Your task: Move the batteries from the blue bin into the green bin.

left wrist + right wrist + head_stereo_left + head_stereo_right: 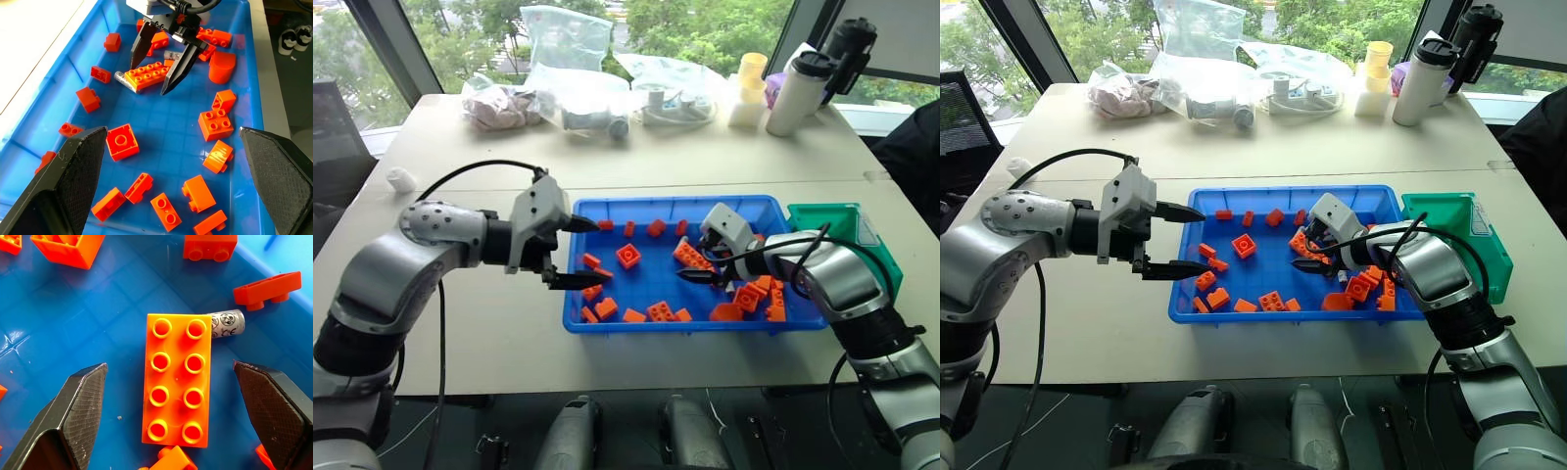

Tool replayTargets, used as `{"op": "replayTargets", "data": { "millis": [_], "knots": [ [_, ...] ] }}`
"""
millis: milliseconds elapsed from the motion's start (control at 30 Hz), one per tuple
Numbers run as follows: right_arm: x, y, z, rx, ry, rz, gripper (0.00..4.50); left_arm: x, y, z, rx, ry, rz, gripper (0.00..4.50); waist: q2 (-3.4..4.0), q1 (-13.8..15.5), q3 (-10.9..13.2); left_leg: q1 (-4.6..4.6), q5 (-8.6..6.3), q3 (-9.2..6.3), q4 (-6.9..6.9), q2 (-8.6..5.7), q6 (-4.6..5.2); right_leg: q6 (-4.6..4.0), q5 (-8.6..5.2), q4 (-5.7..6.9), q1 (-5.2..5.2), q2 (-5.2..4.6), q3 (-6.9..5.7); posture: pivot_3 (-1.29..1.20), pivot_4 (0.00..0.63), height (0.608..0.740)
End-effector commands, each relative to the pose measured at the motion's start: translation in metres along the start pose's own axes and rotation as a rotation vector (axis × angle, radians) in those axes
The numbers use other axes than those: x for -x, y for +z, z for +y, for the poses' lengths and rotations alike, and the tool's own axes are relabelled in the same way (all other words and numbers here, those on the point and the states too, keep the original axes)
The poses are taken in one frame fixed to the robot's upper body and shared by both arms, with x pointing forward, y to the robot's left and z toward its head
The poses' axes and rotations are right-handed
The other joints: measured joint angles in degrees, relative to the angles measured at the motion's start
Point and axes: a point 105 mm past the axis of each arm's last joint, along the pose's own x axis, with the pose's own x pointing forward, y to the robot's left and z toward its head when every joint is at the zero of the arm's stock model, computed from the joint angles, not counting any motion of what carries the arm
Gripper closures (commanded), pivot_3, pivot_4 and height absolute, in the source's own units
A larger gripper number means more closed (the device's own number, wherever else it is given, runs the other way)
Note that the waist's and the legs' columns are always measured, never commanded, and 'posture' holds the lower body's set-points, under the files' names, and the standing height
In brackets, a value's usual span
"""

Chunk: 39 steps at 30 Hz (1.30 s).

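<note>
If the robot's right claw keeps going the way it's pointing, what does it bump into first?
Probably the long orange brick, lying between the right gripper's open fingers. A battery sticks out from under the brick, so the brick gets hit first.

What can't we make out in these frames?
- Battery: right wrist view, mostly under the long brick; full length hidden.
- Battery count: head views, too small among the bricks in the blue bin.
- Green bin: head views, inside hidden by the right arm and its own wall.
- Second grey cylinder: left wrist view, behind the right gripper.
</note>
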Motion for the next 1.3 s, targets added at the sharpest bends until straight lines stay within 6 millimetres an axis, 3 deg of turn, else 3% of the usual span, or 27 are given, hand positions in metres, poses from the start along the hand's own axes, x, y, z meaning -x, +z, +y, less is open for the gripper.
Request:
{"op": "replayTargets", "data": {
  "millis": [33,167,300,333,400,600,800,933,1067,1100,1267,1300],
  "knots": [
    [0.006,0.017,-0.002,0.037,-0.017,-0.049,0.23,0.004,0.009,0.006,-0.047,0.033,-0.021,0.00,0.00,-0.02,0.00,0.00,0.00,0.00,0.00,0.00,0.00,0.00,0.00,0.00,0.00,0.00,0.00,0.00,0.150,0.740],
    [0.007,0.017,-0.006,0.029,-0.054,-0.043,0.23,0.003,0.006,0.007,-0.048,0.034,-0.016,0.00,0.00,-0.02,0.00,0.00,0.00,0.00,0.00,0.00,0.00,0.00,0.00,0.01,0.00,0.01,0.00,0.00,0.150,0.740],
    [0.007,0.017,-0.007,0.020,-0.064,-0.039,2.04,0.002,0.006,0.007,-0.051,0.034,-0.019,0.00,0.00,-0.02,0.00,0.00,0.00,0.00,0.00,0.00,0.00,0.00,0.00,0.01,-0.01,0.01,0.00,0.00,0.150,0.740],
    [0.007,0.017,-0.007,0.019,-0.065,-0.039,2.66,0.002,0.006,0.007,-0.052,0.034,-0.020,0.00,0.00,-0.01,0.00,0.00,0.00,0.00,0.00,0.00,0.00,0.00,0.00,0.01,0.00,0.00,0.00,0.00,0.150,0.740],
    [0.007,0.017,-0.006,0.014,-0.062,-0.042,3.38,0.001,0.006,0.007,-0.052,0.033,-0.021,0.00,0.00,-0.02,0.00,0.00,0.00,0.00,0.00,0.00,0.00,0.00,0.00,0.01,0.00,0.00,0.00,0.00,0.150,0.740],
    [0.019,0.028,-0.003,0.015,-0.045,-0.080,3.36,0.002,0.005,0.006,-0.049,0.037,-0.019,0.00,0.00,-0.02,0.00,0.00,0.00,0.00,0.00,0.00,0.00,0.00,0.00,0.01,0.00,0.01,0.00,0.00,0.150,0.740],
    [0.043,0.064,-0.003,-0.001,-0.034,-0.210,3.36,0.004,0.003,0.006,-0.041,0.038,-0.014,0.00,0.00,-0.08,0.00,0.00,0.00,0.00,0.00,0.01,0.00,0.00,0.00,0.02,-0.01,0.00,0.00,0.00,0.150,0.740],
    [0.031,0.085,0.030,-0.001,0.120,-0.287,3.36,0.001,0.004,0.009,-0.044,0.033,-0.019,0.00,0.00,-0.24,0.00,0.00,0.00,-0.03,-0.02,0.04,0.00,0.00,0.00,0.02,-0.02,0.04,0.00,0.00,0.150,0.740],
    [0.010,0.076,0.057,0.056,0.200,-0.238,3.36,-0.001,0.005,0.010,-0.047,0.032,-0.021,0.00,0.00,0.00,0.00,0.00,0.00,-0.02,-0.02,0.03,0.00,0.00,0.00,0.02,-0.02,0.03,0.00,0.00,0.150,0.740],
    [0.008,0.075,0.059,0.058,0.203,-0.233,2.35,0.000,0.005,0.010,-0.047,0.032,-0.021,0.00,0.00,0.11,0.00,-0.02,0.00,-0.03,-0.02,0.01,0.00,0.00,0.00,0.01,-0.02,0.01,-0.01,0.00,0.150,0.740],
    [0.006,0.072,0.059,0.069,0.203,-0.224,0.04,0.000,0.004,0.008,-0.041,0.036,-0.017,0.00,0.00,0.01,0.00,-0.03,0.00,-0.03,0.02,-0.05,0.00,0.00,0.00,0.01,-0.01,-0.05,-0.02,0.00,0.150,0.740],
    [0.008,0.072,0.057,0.071,0.198,-0.224,0.04,0.000,0.003,0.008,-0.040,0.036,-0.016,0.00,0.00,-0.02,0.00,-0.03,0.00,-0.03,0.02,-0.04,0.00,0.00,0.00,0.01,-0.02,-0.04,-0.02,0.00,0.150,0.740]
  ]
}}
